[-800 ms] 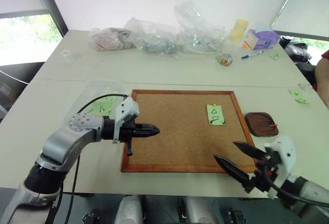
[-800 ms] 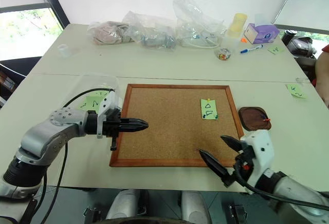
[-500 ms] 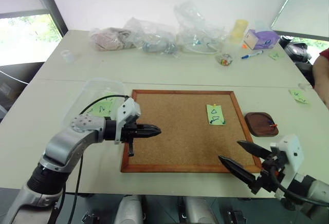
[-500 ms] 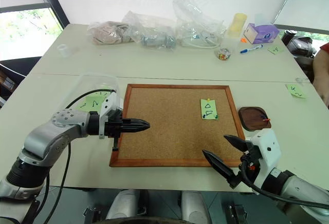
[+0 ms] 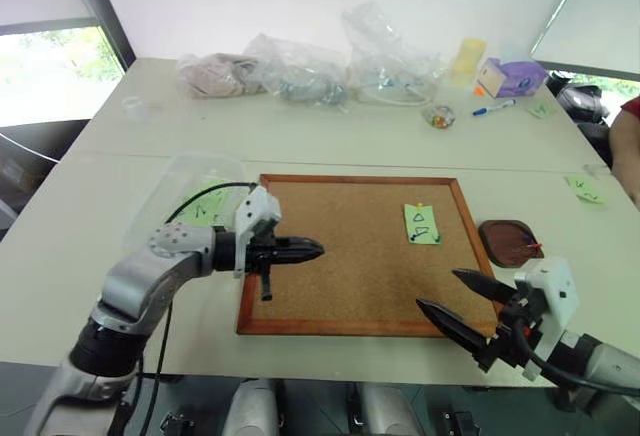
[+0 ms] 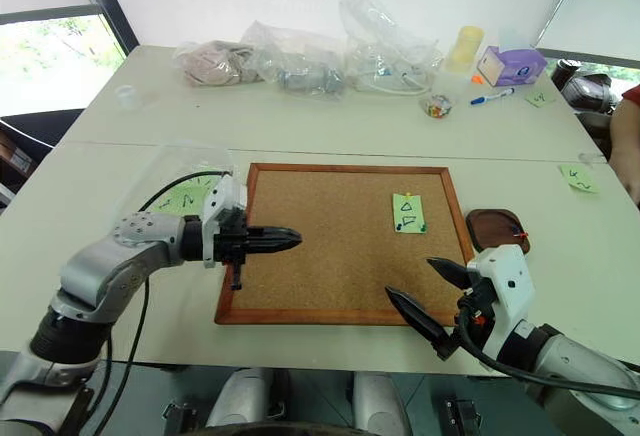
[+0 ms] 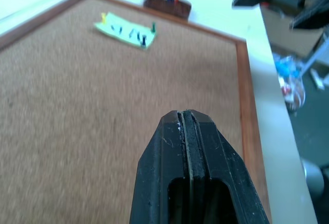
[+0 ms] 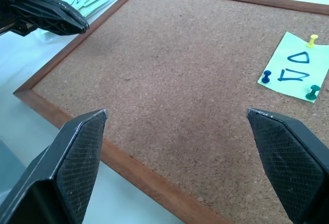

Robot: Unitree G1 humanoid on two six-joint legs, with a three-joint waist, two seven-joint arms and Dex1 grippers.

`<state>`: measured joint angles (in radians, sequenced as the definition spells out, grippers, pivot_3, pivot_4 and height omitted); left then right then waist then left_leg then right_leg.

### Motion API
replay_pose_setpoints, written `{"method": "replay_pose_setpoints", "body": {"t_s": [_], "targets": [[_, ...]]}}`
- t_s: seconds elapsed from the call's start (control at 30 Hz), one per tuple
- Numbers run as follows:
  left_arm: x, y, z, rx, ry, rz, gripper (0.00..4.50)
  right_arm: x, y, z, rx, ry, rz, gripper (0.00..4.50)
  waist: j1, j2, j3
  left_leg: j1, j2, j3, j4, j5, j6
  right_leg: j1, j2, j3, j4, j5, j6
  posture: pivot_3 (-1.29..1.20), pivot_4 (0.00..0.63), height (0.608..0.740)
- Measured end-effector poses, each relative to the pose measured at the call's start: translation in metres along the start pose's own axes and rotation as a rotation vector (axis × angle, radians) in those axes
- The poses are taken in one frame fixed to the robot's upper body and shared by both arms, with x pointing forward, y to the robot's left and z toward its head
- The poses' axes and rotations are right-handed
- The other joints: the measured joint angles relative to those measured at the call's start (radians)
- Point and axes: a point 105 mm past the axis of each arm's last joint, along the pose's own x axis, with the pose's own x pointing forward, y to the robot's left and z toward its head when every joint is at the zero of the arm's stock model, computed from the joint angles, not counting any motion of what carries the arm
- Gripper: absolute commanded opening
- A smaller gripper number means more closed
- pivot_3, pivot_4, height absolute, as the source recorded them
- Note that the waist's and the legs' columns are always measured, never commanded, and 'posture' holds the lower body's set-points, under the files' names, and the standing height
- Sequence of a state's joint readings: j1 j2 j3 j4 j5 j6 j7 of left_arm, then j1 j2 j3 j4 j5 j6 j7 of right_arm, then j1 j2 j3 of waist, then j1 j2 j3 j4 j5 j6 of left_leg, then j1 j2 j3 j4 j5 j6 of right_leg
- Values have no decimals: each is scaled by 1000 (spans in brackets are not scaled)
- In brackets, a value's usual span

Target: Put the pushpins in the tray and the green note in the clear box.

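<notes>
Both grippers hang over the cork board (image 5: 350,256): left gripper (image 5: 318,249) pressed together and empty, right gripper (image 5: 452,298) spread wide. Three pushpins (image 8: 311,92) fix the green note (image 5: 421,223) there, beside the tray (image 5: 507,241); clear box (image 5: 180,191) lies left.

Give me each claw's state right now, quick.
Left claw: shut, holding nothing, over the cork board.
Right claw: open wide, empty, at the board's near edge.
</notes>
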<state>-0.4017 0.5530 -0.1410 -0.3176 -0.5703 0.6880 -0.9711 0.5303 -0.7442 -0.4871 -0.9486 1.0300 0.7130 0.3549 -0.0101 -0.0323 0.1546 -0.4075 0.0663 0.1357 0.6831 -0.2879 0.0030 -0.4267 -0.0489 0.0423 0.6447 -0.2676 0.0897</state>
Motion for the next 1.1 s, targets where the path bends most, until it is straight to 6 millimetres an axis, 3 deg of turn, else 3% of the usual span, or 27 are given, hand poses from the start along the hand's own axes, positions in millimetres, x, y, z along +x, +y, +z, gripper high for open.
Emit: {"method": "replay_pose_setpoints", "body": {"t_s": [0.13,0.33,0.57,0.73,0.87,1.1], "targets": [[16,8,11,33,-37,17,11,11,-16,10,2,-75,-57,4500,-4,0,0,1,-1,-1,0,0,0,0,1,0,0,0,0,0,150,737],[40,19,-34,58,136,51,11,43,-56,13,-20,-93,-188,4500,-4,0,0,0,-1,-3,0,0,0,-1,3,1,1,0,0,0,150,737],[44,33,-52,170,271,78,11,82,-103,7,-49,-28,-302,4500,-2,1,0,-1,-2,-2,0,0,0,-2,2,1,1,0,0,0,150,737],[45,35,-52,203,302,69,11,103,-114,2,-49,-5,-297,4500,-1,2,-1,-1,-2,-2,0,0,0,-2,2,1,2,1,3,0,150,737],[45,35,-52,208,314,72,11,110,-125,9,-68,-9,-309,4500,-2,2,-1,0,-1,-2,0,0,0,-2,2,1,2,2,3,0,150,737],[45,34,-52,215,321,78,11,123,-133,1,-70,29,-288,4500,-2,2,-1,0,-2,-2,0,0,0,-2,2,1,2,2,4,0,150,737]]}}
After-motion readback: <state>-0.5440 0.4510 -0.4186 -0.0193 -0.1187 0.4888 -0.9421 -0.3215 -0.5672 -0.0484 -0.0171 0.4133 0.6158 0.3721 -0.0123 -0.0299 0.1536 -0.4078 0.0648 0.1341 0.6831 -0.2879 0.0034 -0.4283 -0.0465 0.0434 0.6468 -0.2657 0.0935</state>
